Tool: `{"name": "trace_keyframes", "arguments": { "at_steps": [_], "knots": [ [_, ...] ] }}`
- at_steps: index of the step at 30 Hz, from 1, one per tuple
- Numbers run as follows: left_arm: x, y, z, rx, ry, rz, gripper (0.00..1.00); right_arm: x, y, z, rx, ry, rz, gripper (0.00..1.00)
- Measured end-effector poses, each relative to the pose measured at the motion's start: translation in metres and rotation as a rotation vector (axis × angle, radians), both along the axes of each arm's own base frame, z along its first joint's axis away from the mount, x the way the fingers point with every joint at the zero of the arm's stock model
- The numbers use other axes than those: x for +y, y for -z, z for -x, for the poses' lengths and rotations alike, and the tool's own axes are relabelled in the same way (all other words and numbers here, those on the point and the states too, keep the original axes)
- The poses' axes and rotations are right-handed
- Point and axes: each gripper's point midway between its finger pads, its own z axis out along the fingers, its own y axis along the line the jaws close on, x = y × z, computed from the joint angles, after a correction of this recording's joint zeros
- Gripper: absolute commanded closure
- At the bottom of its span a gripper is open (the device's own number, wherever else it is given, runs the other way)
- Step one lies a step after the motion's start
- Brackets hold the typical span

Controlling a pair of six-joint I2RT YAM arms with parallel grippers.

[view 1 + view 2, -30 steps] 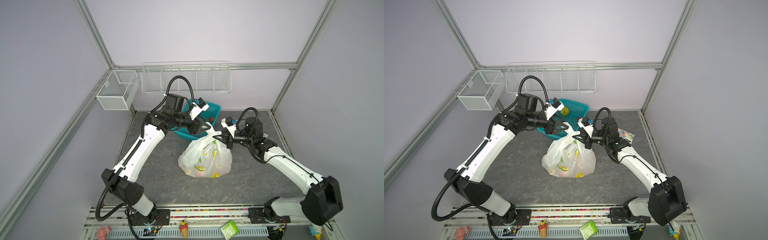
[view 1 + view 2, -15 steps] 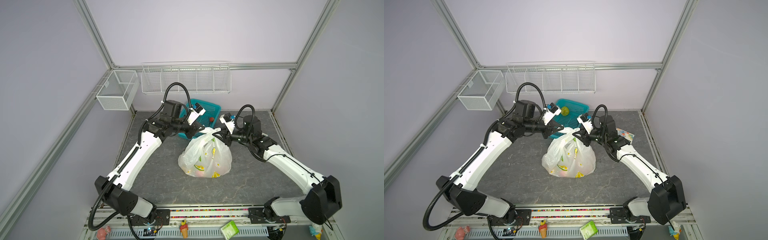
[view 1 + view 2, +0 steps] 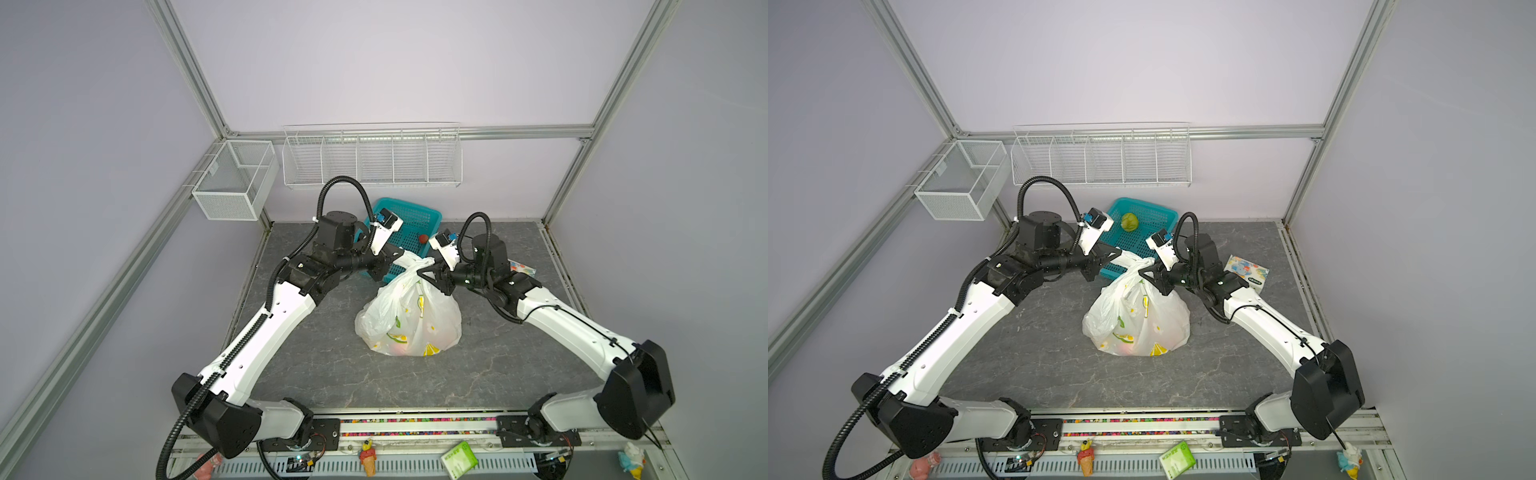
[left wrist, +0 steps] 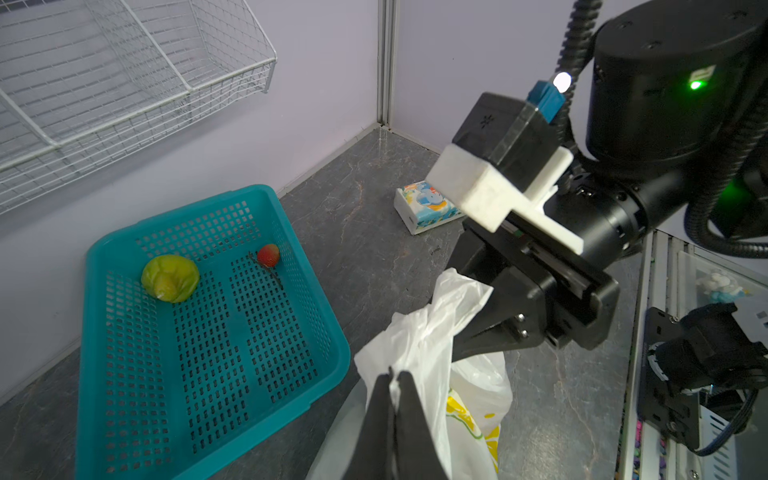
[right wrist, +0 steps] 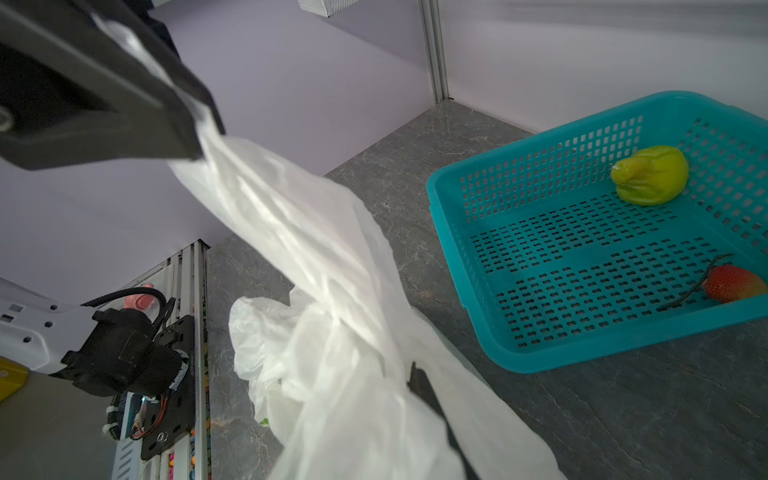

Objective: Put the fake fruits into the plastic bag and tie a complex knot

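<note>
The plastic bag point(image 3: 409, 320) point(image 3: 1138, 320) stands mid-table, white with lemon prints, and reddish fruit shapes show through its bottom. My left gripper point(image 3: 398, 255) point(image 3: 1121, 257) point(image 4: 395, 380) is shut on a handle strip of the bag point(image 4: 419, 332), pulled taut up to its tips point(image 5: 199, 133). My right gripper point(image 3: 429, 274) point(image 3: 1148, 274) point(image 4: 455, 313) is at the bag's neck with its jaws apart and plastic point(image 5: 316, 266) lying between them. One finger point(image 5: 419, 386) shows; the bag hides the other. A green fruit point(image 3: 1129, 221) point(image 4: 170, 277) point(image 5: 650, 174) and a strawberry point(image 3: 422, 238) point(image 4: 268, 255) point(image 5: 733, 282) lie in the teal basket point(image 4: 104, 257).
The teal basket point(image 3: 415, 212) point(image 3: 1152, 208) point(image 5: 457, 257) sits just behind the bag by the back wall. A cartoon-printed packet point(image 3: 1246, 270) point(image 4: 424, 203) lies at the right. Wire racks point(image 3: 372, 162) point(image 3: 232, 183) hang on the walls. Figurines point(image 3: 368, 455) and a green packet point(image 3: 459, 457) line the front rail.
My left gripper, already at the bag's top, shut on a handle. My right gripper, shut on the bag before, has parted its jaws.
</note>
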Motion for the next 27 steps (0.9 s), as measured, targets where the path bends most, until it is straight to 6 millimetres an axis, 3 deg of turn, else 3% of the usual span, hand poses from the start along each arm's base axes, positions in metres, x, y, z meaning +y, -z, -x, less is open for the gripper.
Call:
{"name": "trace_keyframes", "arguments": {
  "at_steps": [6, 12, 21, 27],
  "knots": [
    [-0.004, 0.004, 0.003, -0.007, 0.005, -0.010, 1.00, 0.000, 0.000, -0.004, 0.031, 0.026, -0.006, 0.90],
    [-0.018, 0.033, 0.022, 0.000, 0.039, -0.079, 1.00, -0.003, -0.002, -0.015, 0.095, 0.108, -0.009, 0.93],
    [-0.021, 0.089, 0.020, 0.091, -0.009, -0.101, 1.00, -0.005, 0.003, -0.019, 0.198, 0.170, -0.040, 0.93],
    [-0.033, 0.097, 0.015, 0.116, -0.017, -0.056, 1.00, -0.004, 0.007, -0.021, 0.221, 0.180, -0.042, 0.93]
  ]
}}
